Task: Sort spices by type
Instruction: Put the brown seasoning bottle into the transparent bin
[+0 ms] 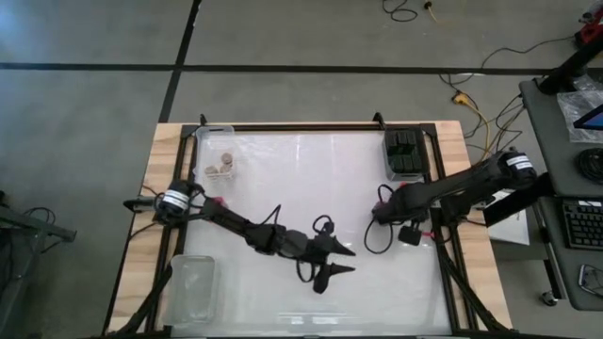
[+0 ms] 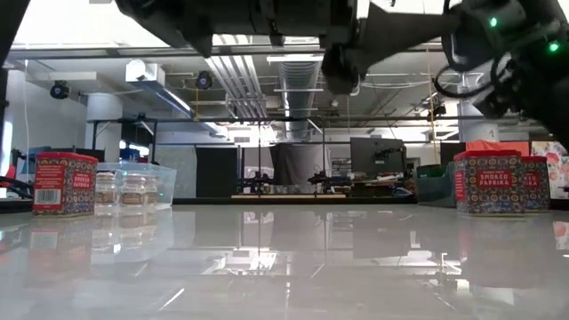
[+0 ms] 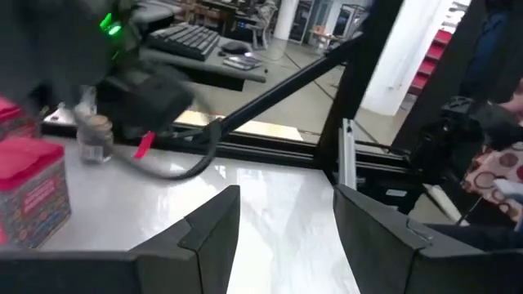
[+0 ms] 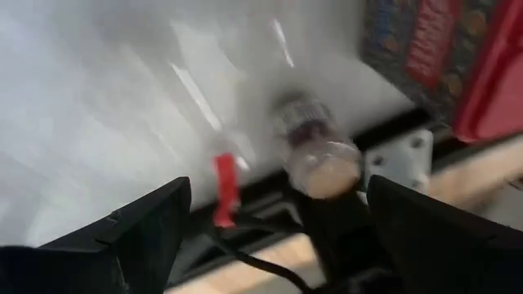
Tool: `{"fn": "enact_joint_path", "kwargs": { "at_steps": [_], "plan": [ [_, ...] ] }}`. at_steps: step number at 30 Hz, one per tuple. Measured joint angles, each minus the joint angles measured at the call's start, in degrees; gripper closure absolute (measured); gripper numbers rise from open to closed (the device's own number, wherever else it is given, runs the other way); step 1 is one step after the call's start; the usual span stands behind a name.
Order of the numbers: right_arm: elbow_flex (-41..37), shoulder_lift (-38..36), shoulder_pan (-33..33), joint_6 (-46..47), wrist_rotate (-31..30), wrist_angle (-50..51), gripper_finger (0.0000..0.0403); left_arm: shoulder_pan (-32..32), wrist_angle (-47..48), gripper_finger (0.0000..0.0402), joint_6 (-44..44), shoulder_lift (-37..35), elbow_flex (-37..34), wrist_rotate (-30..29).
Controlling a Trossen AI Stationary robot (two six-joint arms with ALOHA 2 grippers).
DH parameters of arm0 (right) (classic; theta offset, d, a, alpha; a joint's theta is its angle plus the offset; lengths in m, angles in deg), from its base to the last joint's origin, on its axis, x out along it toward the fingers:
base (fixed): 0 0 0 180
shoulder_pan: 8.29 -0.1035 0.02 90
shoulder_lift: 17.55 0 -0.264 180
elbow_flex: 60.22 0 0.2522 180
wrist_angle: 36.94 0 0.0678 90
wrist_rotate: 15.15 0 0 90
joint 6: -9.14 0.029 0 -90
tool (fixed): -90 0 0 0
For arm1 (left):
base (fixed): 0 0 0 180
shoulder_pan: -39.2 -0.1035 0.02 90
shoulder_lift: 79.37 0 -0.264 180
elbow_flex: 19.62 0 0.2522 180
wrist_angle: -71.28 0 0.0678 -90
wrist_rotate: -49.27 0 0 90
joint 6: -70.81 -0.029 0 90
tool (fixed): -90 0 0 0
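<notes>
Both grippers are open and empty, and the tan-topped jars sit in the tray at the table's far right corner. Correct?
Not quite. The jars sit in the tray at the far left corner, as the high view shows. Both the left gripper and right gripper are open and empty.

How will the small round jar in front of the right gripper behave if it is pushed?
The jar looks narrow and tall with a round body, so it may tip, then roll. The tabletop is glossy, so it could also slide. The right gripper stands open, holding nothing.

A lab workshop: exposed ceiling ducts [image 2: 298, 76], monitors [image 2: 373, 156], concrete floor [image 1: 283, 38].
</notes>
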Motion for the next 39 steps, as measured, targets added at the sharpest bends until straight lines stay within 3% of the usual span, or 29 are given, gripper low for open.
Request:
{"fn": "enact_joint_path", "kwargs": {
  "at_steps": [7,16,25,32,39],
  "plan": [
    [-0.94,6.01,1.54,-5.75,-1.3,1.5,0.0042,2.05,0.85,0.0219,-1.49,0.02,0.03,-0.81],
    [-2.59,7.68,10.1,-8.18,-1.65,0.16,0.0043,4.07,5.31,0.0219,-1.69,-1.21,-0.04,-0.87],
    [-2.7,9.8,16.44,-11.72,-1.28,0.14,0.0075,5.75,5.71,0.0219,-3.18,-1.6,-0.04,-1.08],
    [-2.59,13.12,17.91,-18.0,-0.96,0.59,0.01,5.79,5.87,0.0219,-3.28,-2.03,-0.04,-1.09],
    [-2.3,10.72,17.98,-21.62,-0.43,-3.27,0.0112,5.82,6.12,0.0219,-4.69,-2.12,-0.04,-1.07]
  ]
}}
